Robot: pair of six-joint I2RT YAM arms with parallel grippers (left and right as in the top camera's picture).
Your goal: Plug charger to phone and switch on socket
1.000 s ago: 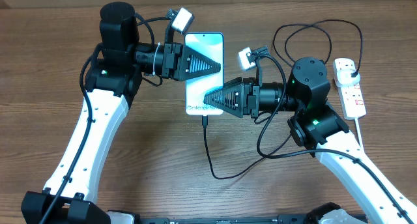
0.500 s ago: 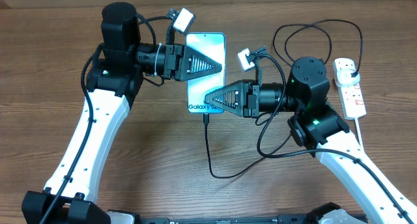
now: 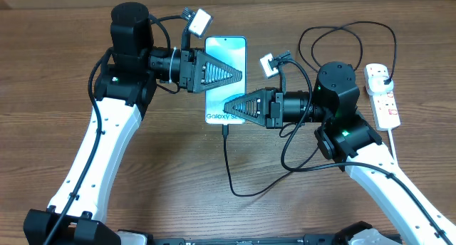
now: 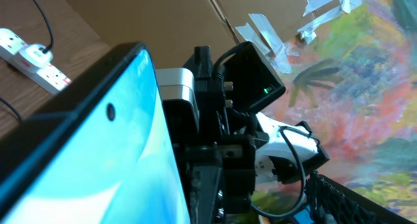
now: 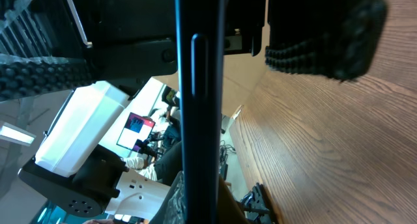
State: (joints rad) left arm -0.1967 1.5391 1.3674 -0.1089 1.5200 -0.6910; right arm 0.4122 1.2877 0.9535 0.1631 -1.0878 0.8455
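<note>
The phone (image 3: 226, 60) faces up at the table's middle, its lit blue screen filling the left of the left wrist view (image 4: 98, 159). My right gripper (image 3: 228, 105) is shut on the phone's lower end. In the right wrist view its fingers (image 5: 186, 201) clamp the phone's dark edge (image 5: 199, 107), which stands off the wood. My left gripper (image 3: 239, 74) is open, its fingers (image 5: 319, 48) standing apart on either side of the phone. The charger (image 3: 229, 167) runs from the phone's lower short edge in a loop to its plug (image 3: 385, 77) in the socket (image 3: 385, 102).
The socket's thick white cord (image 3: 393, 142) trails down the right side past the right arm. The socket (image 4: 29, 55) also shows far off in the left wrist view. Bare wooden table (image 3: 178, 167) lies in front of the phone.
My left gripper has opened off the phone. My right gripper has closed onto the phone's lower end. The phone has shifted slightly up and to the right.
</note>
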